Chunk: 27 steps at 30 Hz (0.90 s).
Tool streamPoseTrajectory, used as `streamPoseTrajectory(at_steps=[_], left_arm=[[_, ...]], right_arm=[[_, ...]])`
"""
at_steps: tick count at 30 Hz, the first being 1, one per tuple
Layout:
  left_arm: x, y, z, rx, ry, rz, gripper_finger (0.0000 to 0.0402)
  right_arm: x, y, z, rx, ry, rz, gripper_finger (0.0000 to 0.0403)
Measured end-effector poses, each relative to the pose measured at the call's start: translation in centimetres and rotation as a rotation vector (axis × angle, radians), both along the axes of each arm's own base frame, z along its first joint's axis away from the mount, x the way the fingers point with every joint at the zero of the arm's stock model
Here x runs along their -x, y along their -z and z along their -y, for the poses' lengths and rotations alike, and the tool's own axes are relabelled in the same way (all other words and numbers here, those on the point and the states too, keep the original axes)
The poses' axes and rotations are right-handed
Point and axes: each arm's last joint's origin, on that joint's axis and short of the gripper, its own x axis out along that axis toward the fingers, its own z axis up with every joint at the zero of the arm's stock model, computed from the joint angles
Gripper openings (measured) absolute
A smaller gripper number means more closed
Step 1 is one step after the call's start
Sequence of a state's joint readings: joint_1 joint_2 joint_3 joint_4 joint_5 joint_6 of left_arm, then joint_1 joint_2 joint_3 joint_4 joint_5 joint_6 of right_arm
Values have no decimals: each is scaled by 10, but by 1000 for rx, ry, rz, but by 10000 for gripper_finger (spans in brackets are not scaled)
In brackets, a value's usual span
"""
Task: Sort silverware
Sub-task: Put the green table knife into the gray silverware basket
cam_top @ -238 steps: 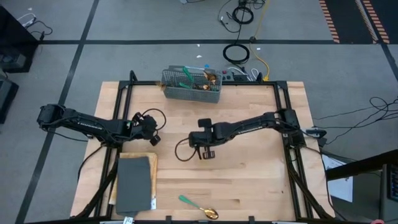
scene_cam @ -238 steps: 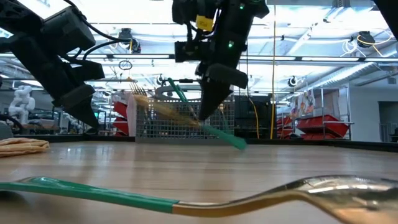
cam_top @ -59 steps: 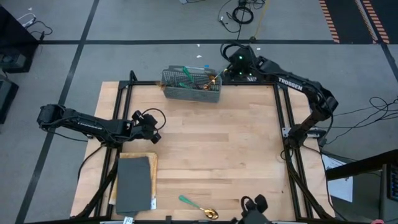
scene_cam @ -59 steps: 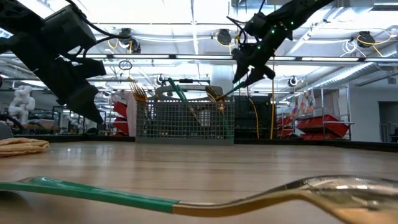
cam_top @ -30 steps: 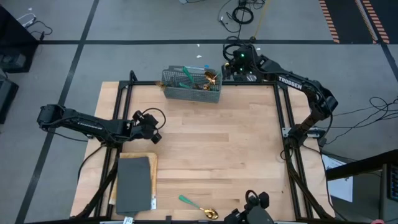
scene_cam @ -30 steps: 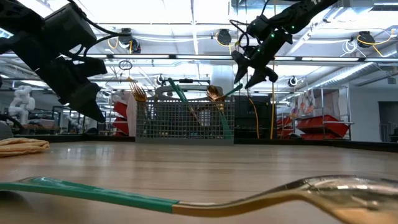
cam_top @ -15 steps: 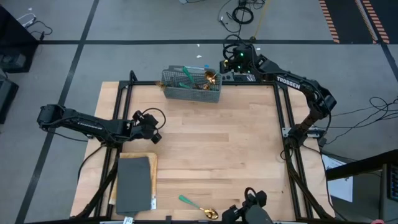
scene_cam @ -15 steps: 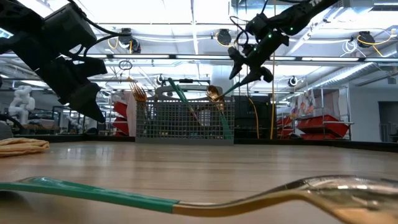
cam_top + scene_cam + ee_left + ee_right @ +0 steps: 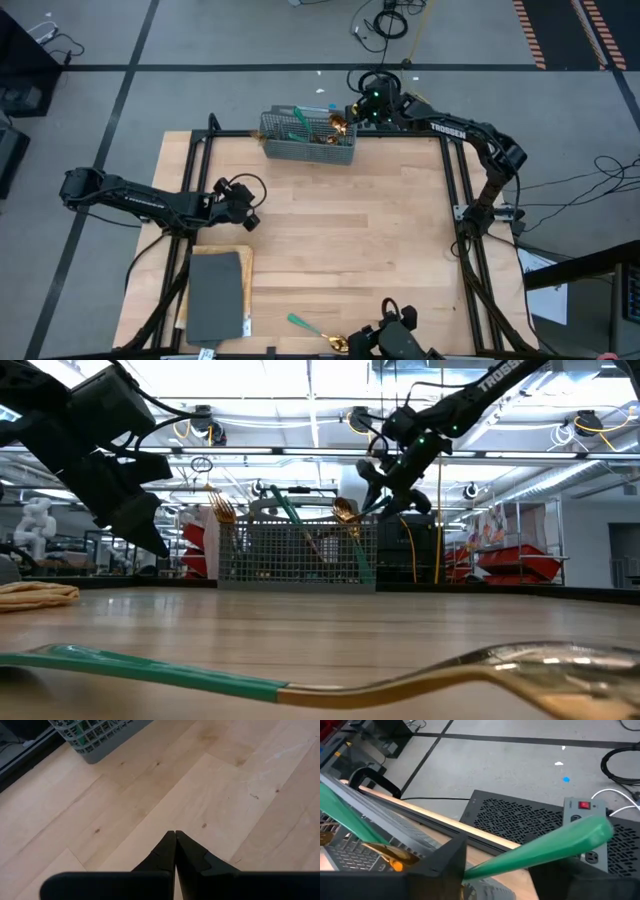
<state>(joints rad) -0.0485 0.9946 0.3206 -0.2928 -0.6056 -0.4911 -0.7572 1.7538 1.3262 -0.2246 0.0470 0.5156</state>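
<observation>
Open around a teal handle (image 9: 540, 848), right gripper (image 9: 362, 110) hovers at basket's (image 9: 308, 138) 3 o'clock end; left gripper (image 9: 175, 836) closed, empty, per wrist view.

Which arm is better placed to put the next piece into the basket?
The right. Its gripper is already open around a green-handled utensil beside the basket; the left gripper waits shut and empty at mid-table.

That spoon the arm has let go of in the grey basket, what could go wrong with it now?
The right tool is open around the spoon's slim green handle, so it could slip or twist. It leans at the basket edge, so it may catch the rim or end up among the wrong pieces.
</observation>
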Motion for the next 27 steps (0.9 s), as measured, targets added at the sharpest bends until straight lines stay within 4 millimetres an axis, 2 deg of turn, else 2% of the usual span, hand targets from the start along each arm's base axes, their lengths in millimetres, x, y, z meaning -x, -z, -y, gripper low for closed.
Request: streamPoseTrajectory(at_steps=[11, 20, 27], left_arm=[[0, 0, 0, 0, -1, 1, 11], [0, 0, 0, 1, -1, 1, 11], [0, 0, 0, 1, -2, 1, 11]], right_arm=[[-6, -12, -4, 62, -28, 58, 20], [-13, -32, -21, 212, -147, 12, 9], [-32, -38, -49, 414, -293, -159, 9]])
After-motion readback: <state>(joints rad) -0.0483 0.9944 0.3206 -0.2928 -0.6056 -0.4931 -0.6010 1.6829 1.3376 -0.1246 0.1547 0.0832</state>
